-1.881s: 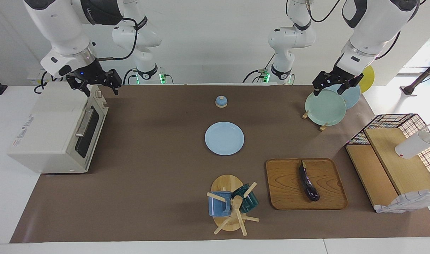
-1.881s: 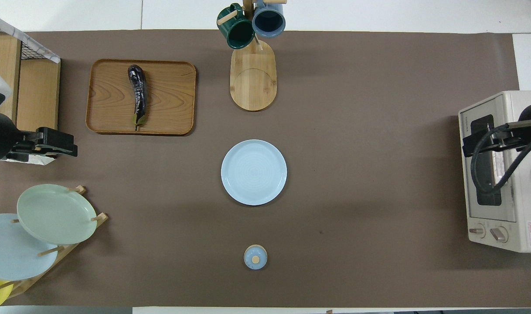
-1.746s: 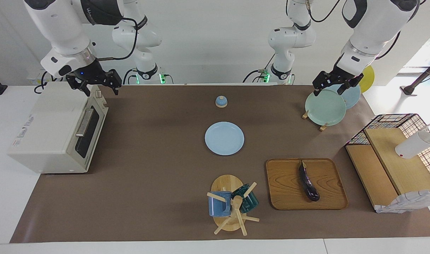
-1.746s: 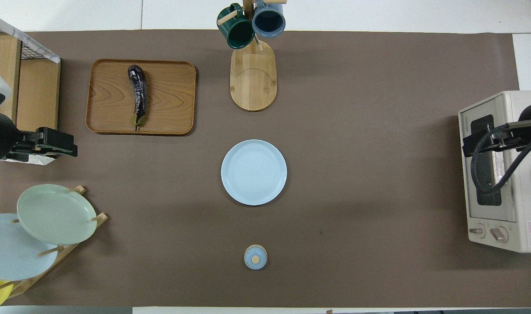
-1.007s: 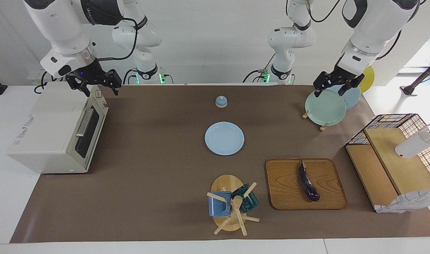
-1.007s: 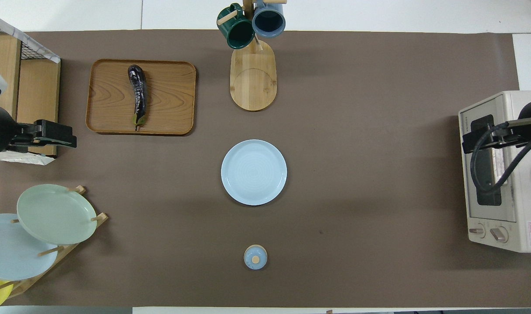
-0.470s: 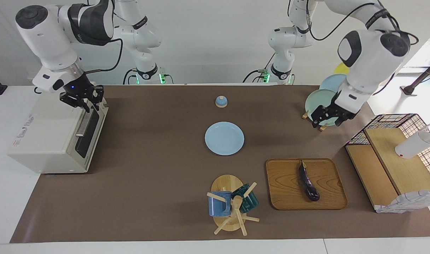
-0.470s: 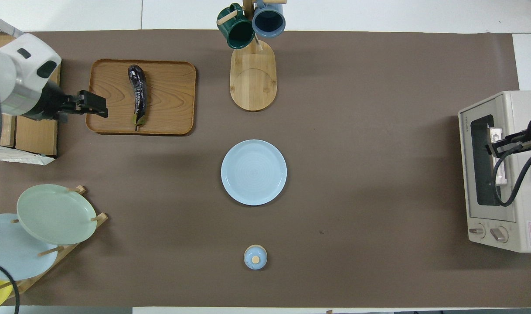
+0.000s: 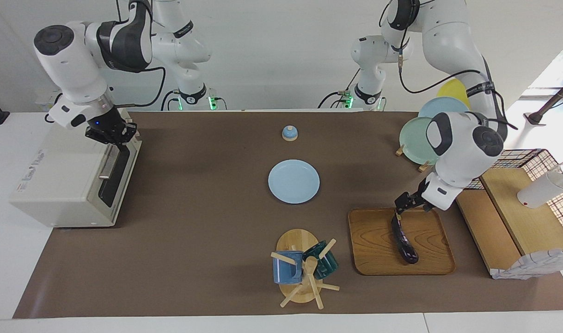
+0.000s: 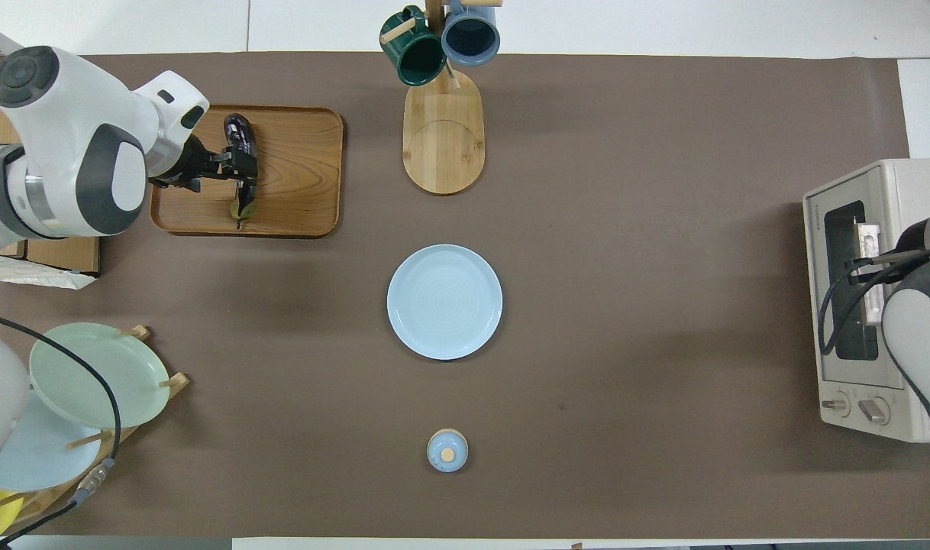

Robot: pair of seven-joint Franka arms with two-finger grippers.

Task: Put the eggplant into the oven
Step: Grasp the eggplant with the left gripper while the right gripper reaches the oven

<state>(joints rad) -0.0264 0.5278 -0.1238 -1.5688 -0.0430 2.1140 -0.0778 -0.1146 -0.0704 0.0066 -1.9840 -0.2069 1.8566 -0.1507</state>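
White walls rise past a bench [image 9: 193,259] covered with a brown mat, the two arms mounted at its robot edge. Toward the left arm's end lies a wooden tray [image 9: 378,249], and the eggplant [image 9: 404,241] rests on it lengthwise, stem end nearer the robots. Reaching down from that end, the left end effector [image 9: 404,203] hangs over the stem end of the eggplant with its fingers spread and the eggplant between them; whether it touches the eggplant cannot be told. At the right arm's end stands the oven [image 9: 73,173], its glass door up and closed. Pressed against the upper edge of that door, close to the handle, the right end effector [image 9: 119,138] has its fingertips clenched together; whether they pinch the handle or merely rest beside it cannot be told. A pale blue plate [image 9: 293,181] sits mid-bench, with a small blue lid [image 9: 289,133] nearer the robots and a mug tree [image 9: 304,273] carrying a blue and a green mug farther from them. A plate rack [image 9: 425,134] stands near the left arm's base, and a wire-sided wooden shelf [image 9: 512,212] sits at that end of the bench.
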